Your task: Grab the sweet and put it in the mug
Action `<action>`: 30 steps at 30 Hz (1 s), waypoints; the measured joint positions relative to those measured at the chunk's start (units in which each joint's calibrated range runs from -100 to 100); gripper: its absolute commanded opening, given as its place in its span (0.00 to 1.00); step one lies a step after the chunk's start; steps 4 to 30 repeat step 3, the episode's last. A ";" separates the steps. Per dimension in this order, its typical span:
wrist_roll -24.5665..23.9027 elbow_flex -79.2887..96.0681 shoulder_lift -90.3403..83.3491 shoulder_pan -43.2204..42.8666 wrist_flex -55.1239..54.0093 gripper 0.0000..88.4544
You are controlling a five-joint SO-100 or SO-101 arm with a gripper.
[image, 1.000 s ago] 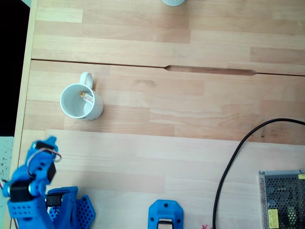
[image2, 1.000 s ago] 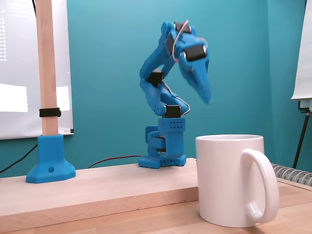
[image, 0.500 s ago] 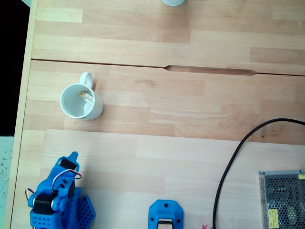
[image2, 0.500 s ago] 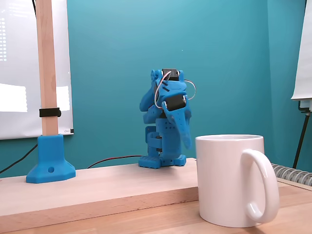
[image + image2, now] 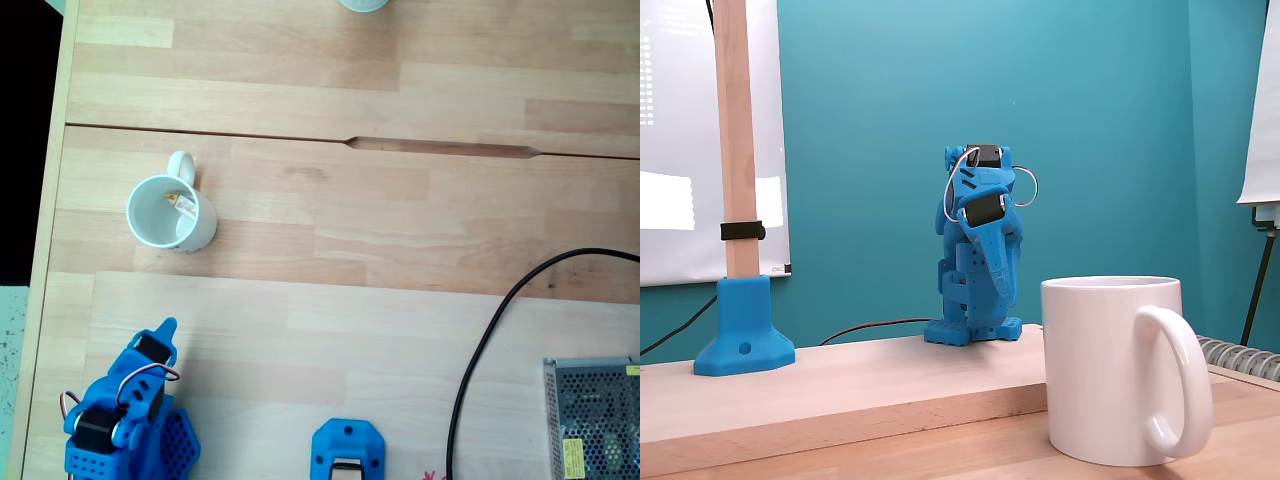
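The white mug (image 5: pixel 170 213) stands at the left of the wooden table, its handle toward the far edge. Inside it, against the wall by the handle, lies the sweet (image 5: pixel 183 206), a small orange-yellow and white piece. In a fixed view from the side, the mug (image 5: pixel 1120 370) fills the foreground and its inside is hidden. The blue arm is folded over its base at the near left corner. My gripper (image 5: pixel 166 327) points toward the mug from well short of it. It hangs tip-down (image 5: pixel 1002 295), shut and holding nothing.
A pale rounded object (image 5: pixel 362 4) sits at the far table edge. A black cable (image 5: pixel 480 350) curves toward a metal mesh box (image 5: pixel 595 415) at the near right. A blue mount (image 5: pixel 347 452) holds a wooden post (image 5: pixel 735 140). Bare wood lies between mug and cable.
The arm has pulled back from a raised pose and folded down over its base, with the gripper swinging down to hang in front of it. Mug and sweet have not moved.
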 measured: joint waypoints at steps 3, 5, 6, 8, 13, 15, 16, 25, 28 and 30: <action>0.00 0.00 0.00 0.00 0.00 0.03; 0.00 0.00 0.00 0.00 0.00 0.03; 0.00 0.00 0.00 0.00 0.00 0.03; 0.00 0.00 0.00 0.00 0.00 0.03; 0.00 0.00 0.00 0.00 0.00 0.03; 0.00 0.00 0.00 0.00 0.00 0.03; 0.00 0.00 0.00 0.00 0.00 0.03; 0.00 0.00 0.00 0.00 0.00 0.03; 0.00 0.00 0.00 0.00 0.00 0.03; 0.00 0.00 0.00 0.00 0.00 0.03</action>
